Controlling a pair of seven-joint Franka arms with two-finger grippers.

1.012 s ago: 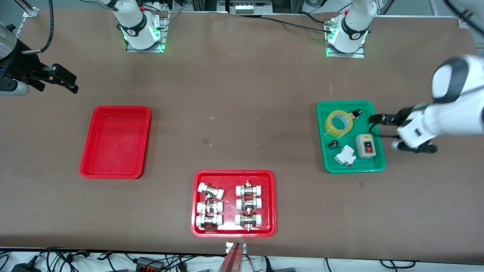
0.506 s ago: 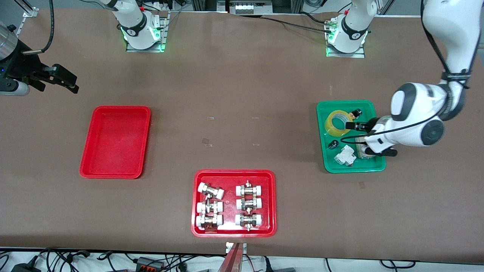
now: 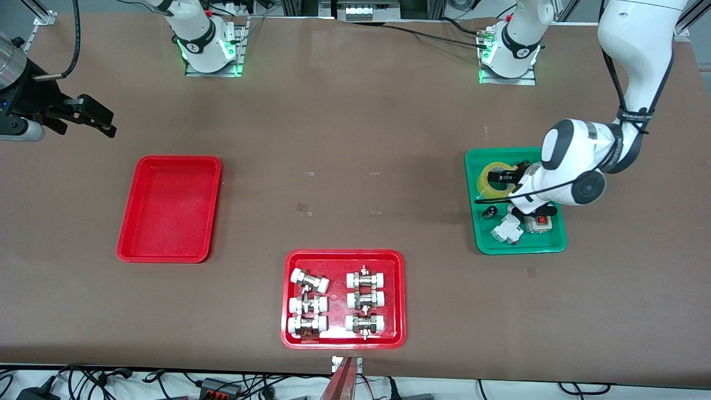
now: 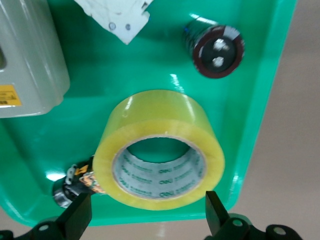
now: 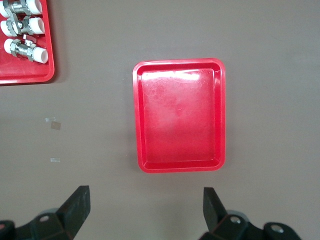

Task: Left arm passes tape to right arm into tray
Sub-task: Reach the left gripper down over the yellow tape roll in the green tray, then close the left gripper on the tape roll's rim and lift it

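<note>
Left gripper (image 4: 145, 220) spread above tape (image 4: 159, 150) in green tray (image 3: 521, 247); capacitor (image 4: 218, 46), switch box (image 4: 27, 60) beside; right gripper (image 5: 145, 212) spread, waiting.

Robotics lab, test bench setup. Two white arms bolted to plates (image 3: 213, 69) at the far edge of a brown-covered table (image 3: 355, 139), green status lights at both bases. Aluminium framing (image 3: 361, 8) and loose cables (image 3: 422, 30) past the far edge; more cables and power adapters (image 3: 216, 384) along the near edge. Parts sorted in plastic trays: metal fittings (image 3: 336, 303) in a red one, electrical switchgear (image 3: 537, 219) in a green tray (image 3: 522, 247).
</note>
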